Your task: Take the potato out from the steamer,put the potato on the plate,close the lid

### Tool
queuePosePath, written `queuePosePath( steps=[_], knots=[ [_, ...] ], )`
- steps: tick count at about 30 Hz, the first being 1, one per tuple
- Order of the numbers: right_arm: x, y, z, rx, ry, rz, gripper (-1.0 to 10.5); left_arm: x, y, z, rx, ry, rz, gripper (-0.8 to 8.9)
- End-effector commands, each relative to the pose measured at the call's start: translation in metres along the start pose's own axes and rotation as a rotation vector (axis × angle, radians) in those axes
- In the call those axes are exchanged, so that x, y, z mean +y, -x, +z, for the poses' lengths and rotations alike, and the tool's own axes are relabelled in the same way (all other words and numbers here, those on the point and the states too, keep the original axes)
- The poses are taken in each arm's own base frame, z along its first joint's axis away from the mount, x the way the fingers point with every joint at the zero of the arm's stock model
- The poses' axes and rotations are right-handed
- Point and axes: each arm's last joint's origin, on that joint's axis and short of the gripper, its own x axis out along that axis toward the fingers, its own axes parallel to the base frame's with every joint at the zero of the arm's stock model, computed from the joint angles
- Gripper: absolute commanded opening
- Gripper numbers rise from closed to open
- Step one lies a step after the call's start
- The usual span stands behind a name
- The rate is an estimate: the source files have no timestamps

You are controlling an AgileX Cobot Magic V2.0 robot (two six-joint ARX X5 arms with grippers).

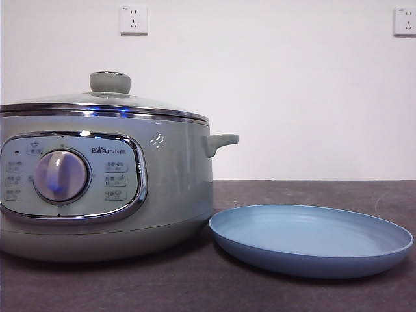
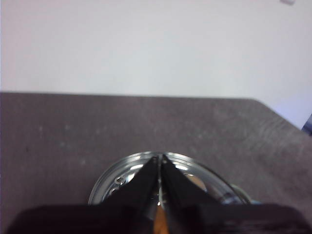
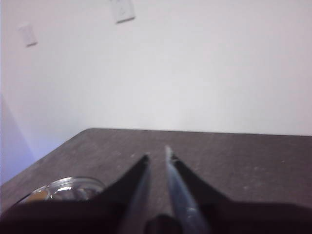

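- Left wrist view is showing you the left gripper [image 2: 160,158] hanging above the steamer [image 2: 126,178], its jaws pressed together with the tips over the far edge of the shiny rim; they are gripping nothing.
- Your right gripper [image 3: 157,155] is sitting off to the side over bare dark table [image 3: 234,156], jaws nearly together and empty, with the steamer well apart from it at the corner of its view.
- Front view is giving you the steamer standing at the left on the table, pale green, chrome-rimmed panel with a silvery dial [image 1: 60,176], side handle pointing toward the plate [image 1: 311,242].
- You are seeing the lid [image 1: 104,103] seated on the steamer, green knob [image 1: 110,82] up.
- Light-blue plate is lying just beside the steamer's base, nothing on it.
- Potato [image 2: 196,181] is showing only as an orange-brown patch through the glass; the jaws are covering most of it.
- Both wrist views are blurred; neither arm is showing in the front view.
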Motion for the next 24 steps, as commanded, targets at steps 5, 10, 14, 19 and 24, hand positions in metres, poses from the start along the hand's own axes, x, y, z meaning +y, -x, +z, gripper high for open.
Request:
queuePosePath(
  steps=[5, 10, 14, 19, 24],
  knots=[
    [-0.005, -0.022, 0.003, 0.063, -0.020, 0.026, 4.5, 0.007, -0.033, 0.019, 0.086, 0.006, 0.010, 4.48],
    [-0.008, -0.033, -0.001, 0.098, -0.047, 0.036, 4.4, 0.006, -0.052, 0.027, 0.125, 0.011, -0.033, 4.48],
    [-0.007, -0.037, -0.003, 0.117, -0.056, 0.049, 4.4, 0.001, -0.065, 0.028, 0.151, 0.006, -0.072, 4.48],
    [-0.005, -0.042, -0.006, 0.133, -0.059, 0.071, 4.4, -0.010, -0.086, 0.018, 0.222, 0.000, -0.133, 4.48],
    [-0.002, -0.043, -0.006, 0.136, -0.058, 0.087, 4.4, -0.023, -0.105, 0.006, 0.278, -0.027, -0.162, 4.48]
  ],
)
